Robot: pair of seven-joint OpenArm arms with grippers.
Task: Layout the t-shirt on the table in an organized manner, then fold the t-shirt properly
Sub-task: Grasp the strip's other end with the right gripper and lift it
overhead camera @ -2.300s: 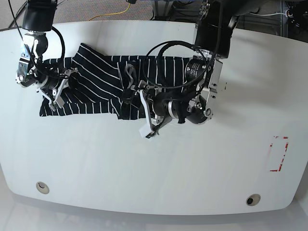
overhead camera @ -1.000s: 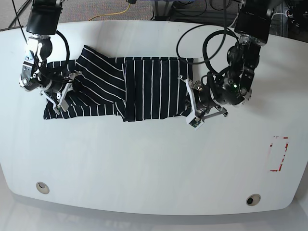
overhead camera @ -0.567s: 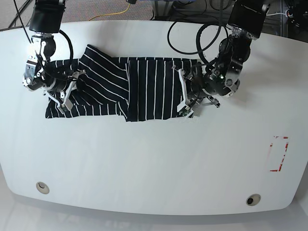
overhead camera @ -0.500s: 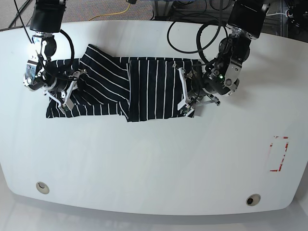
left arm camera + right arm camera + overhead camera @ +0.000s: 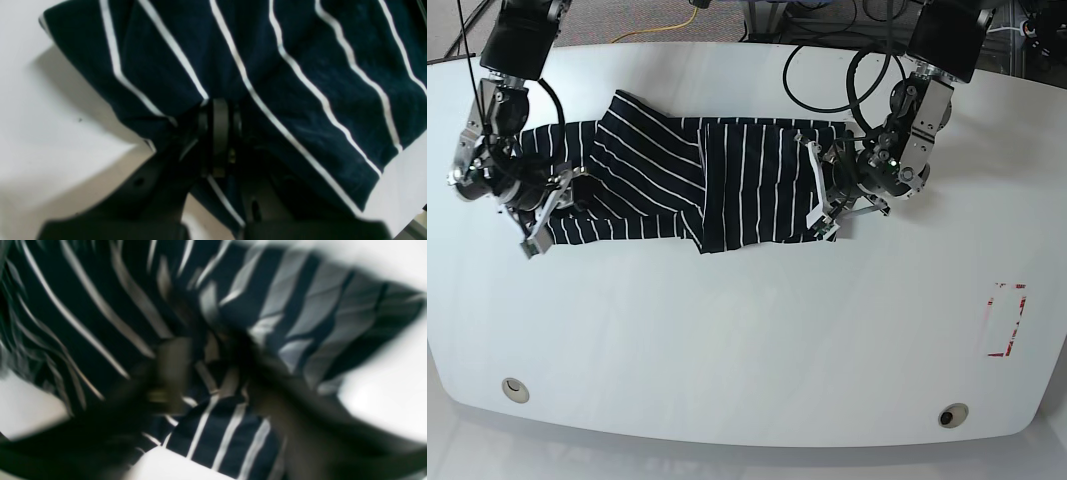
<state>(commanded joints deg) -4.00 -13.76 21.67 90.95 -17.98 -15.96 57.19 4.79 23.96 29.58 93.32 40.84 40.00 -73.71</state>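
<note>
Layout step: left claw [image 5: 824, 200] pinches one end of t-shirt [image 5: 677, 180] on surface [image 5: 747, 340], right claw moves open over the other end; next, pull apart to flatten.

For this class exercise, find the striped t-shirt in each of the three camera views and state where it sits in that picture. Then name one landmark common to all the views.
Base view: the t-shirt stretches across the upper middle of the table, between both arms.
Left wrist view: it fills the upper and right parts.
Right wrist view: blurred, it covers most of the picture.
Shared landmark: its thin white stripes against the white tabletop.
</note>
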